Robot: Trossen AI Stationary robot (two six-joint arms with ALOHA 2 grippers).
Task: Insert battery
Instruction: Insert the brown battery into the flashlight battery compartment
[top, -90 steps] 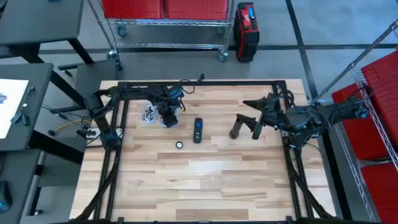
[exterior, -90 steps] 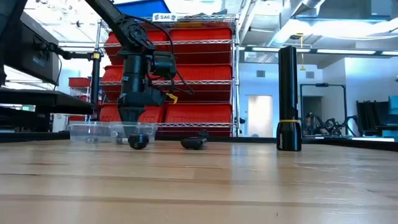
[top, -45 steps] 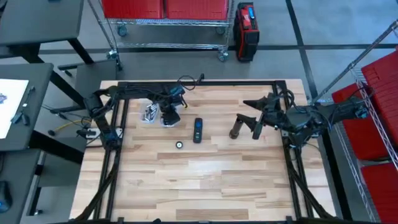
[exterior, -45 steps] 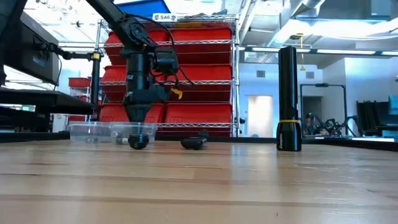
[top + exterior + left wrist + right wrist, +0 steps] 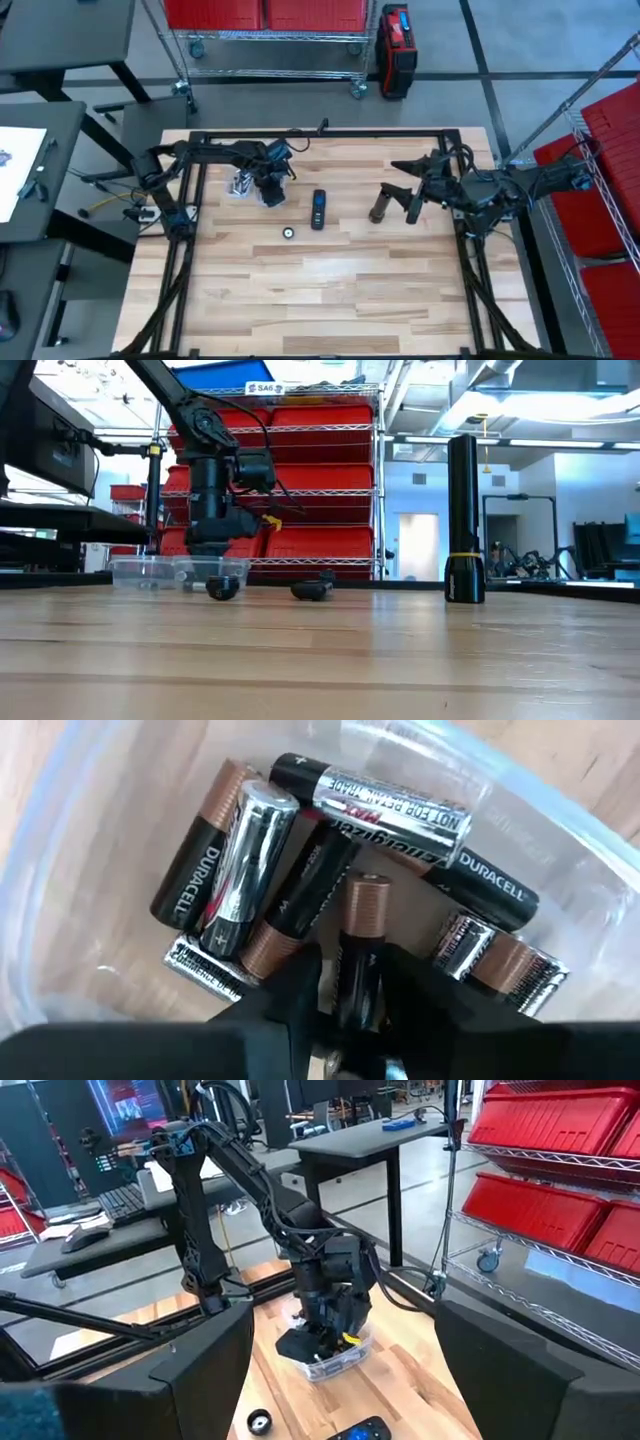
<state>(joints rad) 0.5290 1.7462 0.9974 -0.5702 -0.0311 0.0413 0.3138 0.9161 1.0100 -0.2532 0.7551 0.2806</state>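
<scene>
While lengthwise between the left tool [image 5: 358, 1020] fingers, the battery [image 5: 362, 955] points outward.

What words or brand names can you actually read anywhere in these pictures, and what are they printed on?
"DURACELL" on a copper-and-black battery in the clear tub.
"DURACELL" on another battery.
"NOT FOR RETAIL TRADE" on a silver battery.
"SAG", seemingly, on a shelf label.
Print on the remaining batteries is too small to read.
The left gripper holds one battery, its label unreadable.

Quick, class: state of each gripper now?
Left gripper: shut on a copper-topped black battery in the clear plastic tub.
Right gripper: open, empty.
</scene>
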